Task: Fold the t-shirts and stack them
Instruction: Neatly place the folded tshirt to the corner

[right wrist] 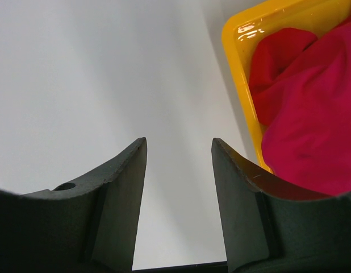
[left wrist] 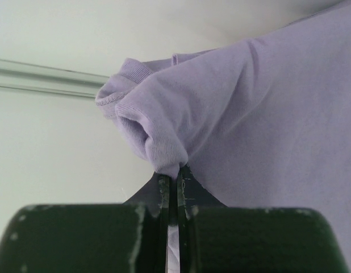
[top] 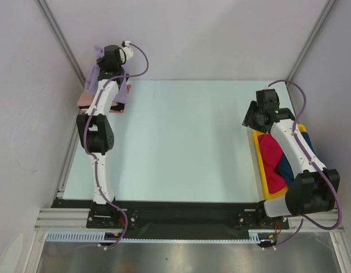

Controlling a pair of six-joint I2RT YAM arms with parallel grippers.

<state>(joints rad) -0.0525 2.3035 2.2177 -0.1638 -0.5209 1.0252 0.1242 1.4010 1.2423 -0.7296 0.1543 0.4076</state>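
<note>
T-shirt (left wrist: 266,114), lavender, bunched (hem curled), pinched by left end effector (left wrist: 174,181)

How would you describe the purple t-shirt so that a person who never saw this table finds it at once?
Look at the far left corner of the table, where the left arm reaches. There the lavender t-shirt hangs from the shut left gripper. It alone is purple and lifted; the red t-shirt lies in the yellow bin on the right.
</note>
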